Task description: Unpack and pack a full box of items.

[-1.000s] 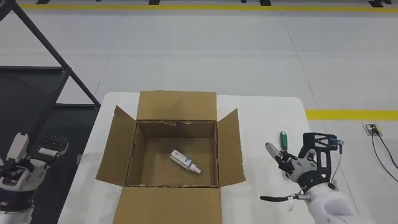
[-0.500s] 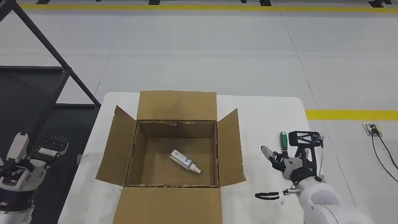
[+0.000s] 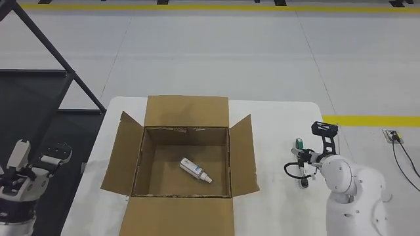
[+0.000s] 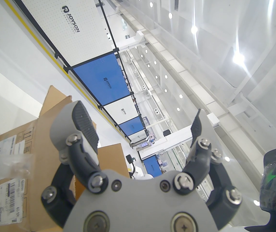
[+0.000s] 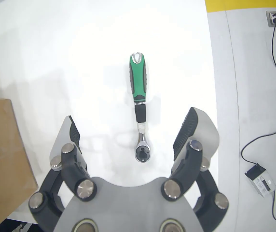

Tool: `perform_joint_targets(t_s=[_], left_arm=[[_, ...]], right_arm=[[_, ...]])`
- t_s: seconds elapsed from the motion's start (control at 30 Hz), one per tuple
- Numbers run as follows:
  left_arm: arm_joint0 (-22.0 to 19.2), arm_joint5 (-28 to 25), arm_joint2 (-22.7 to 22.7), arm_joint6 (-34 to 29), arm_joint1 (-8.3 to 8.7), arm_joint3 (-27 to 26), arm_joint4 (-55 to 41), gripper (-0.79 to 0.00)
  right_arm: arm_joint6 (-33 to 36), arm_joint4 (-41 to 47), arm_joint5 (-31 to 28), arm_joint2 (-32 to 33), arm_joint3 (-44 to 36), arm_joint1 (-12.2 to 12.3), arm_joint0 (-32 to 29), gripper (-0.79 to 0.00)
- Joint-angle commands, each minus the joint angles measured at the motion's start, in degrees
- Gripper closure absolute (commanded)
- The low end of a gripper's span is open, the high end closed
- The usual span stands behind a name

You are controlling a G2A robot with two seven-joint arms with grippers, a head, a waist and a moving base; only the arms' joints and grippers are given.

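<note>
Cardboard box (image 3: pixel 187 111): open, four flaps spread, lower centre of frame. One small white bottle (image 3: pixel 195 170) lies flat inside. Green-handled ratchet wrench (image 5: pixel 138 102) lies flat on the worktop (image 3: pixel 275 124), right of the box.

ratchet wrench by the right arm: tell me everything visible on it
The ratchet wrench has a green and black grip that looks rubbery, a shiny metal cap at the butt, a black collar, then a polished metal neck and a round head with a dark drive hole. It lies flat on the white table, apart from the cardboard box. Its head points toward the right claw, which is open, a finger on each side, neither seen touching it.
</note>
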Motion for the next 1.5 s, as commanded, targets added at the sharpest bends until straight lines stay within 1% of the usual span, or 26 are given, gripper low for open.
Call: perform_joint_targets(t_s=[0.0, 0.03, 0.17, 0.23, 0.4, 0.77, 0.83, 0.93, 1.03, 1.1, 1.3, 1.4, 1.43, 1.47], left_arm=[[0.00, 0.00, 0.00, 0.00, 0.00, 0.00, 0.00, -0.785], [0.00, 0.00, 0.00, 0.00, 0.00, 0.00, 0.00, -0.785], [0.00, 0.00, 0.00, 0.00, 0.00, 0.00, 0.00, -0.785], [0.00, 0.00, 0.00, 0.00, 0.00, 0.00, 0.00, -0.785], [0.00, 0.00, 0.00, 0.00, 0.00, 0.00, 0.00, -0.785], [0.00, 0.00, 0.00, 0.00, 0.00, 0.00, 0.00, -0.785], [0.00, 0.00, 0.00, 0.00, 0.00, 0.00, 0.00, -0.785], [0.00, 0.00, 0.00, 0.00, 0.00, 0.00, 0.00, -0.785], [0.00, 0.00, 0.00, 0.00, 0.00, 0.00, 0.00, -0.785], [0.00, 0.00, 0.00, 0.00, 0.00, 0.00, 0.00, -0.785], [0.00, 0.00, 0.00, 0.00, 0.00, 0.00, 0.00, -0.785], [0.00, 0.00, 0.00, 0.00, 0.00, 0.00, 0.00, -0.785], [0.00, 0.00, 0.00, 0.00, 0.00, 0.00, 0.00, -0.785], [0.00, 0.00, 0.00, 0.00, 0.00, 0.00, 0.00, -0.785]], right_arm=[[0.94, -0.14, -1.65, 0.66, 2.61, 0.43, 1.06, -0.637], [1.49, -0.40, -2.71, 0.81, 3.82, 0.67, 1.61, -0.545], [2.03, -1.47, -4.75, 0.32, 6.79, 1.31, 2.84, -0.391], [2.39, -1.81, -5.05, -0.16, 7.71, 1.57, 3.09, -0.369], [3.18, -1.37, -5.14, -1.02, 9.52, 1.99, 3.98, -0.382], [3.17, -1.38, -3.06, -2.32, 15.43, 2.97, 6.31, -0.360], [2.95, -1.16, -3.05, -2.32, 16.22, 3.17, 6.44, -0.342], [2.83, -0.94, -3.02, -2.48, 16.80, 3.46, 6.50, -0.283], [2.90, -0.62, -3.02, -2.63, 17.13, 3.74, 6.57, -0.249], [2.93, -0.48, -2.88, -2.93, 17.32, 3.88, 6.53, -0.240], [3.06, -0.20, -2.46, -3.92, 18.04, 4.31, 6.74, -0.246], [3.11, -0.18, -2.39, -4.37, 18.57, 4.54, 7.04, -0.203], [3.12, -0.14, -2.31, -4.54, 18.70, 4.61, 7.11, -0.135], [3.09, -0.09, -2.26, -4.68, 18.78, 4.68, 7.15, -0.049]])
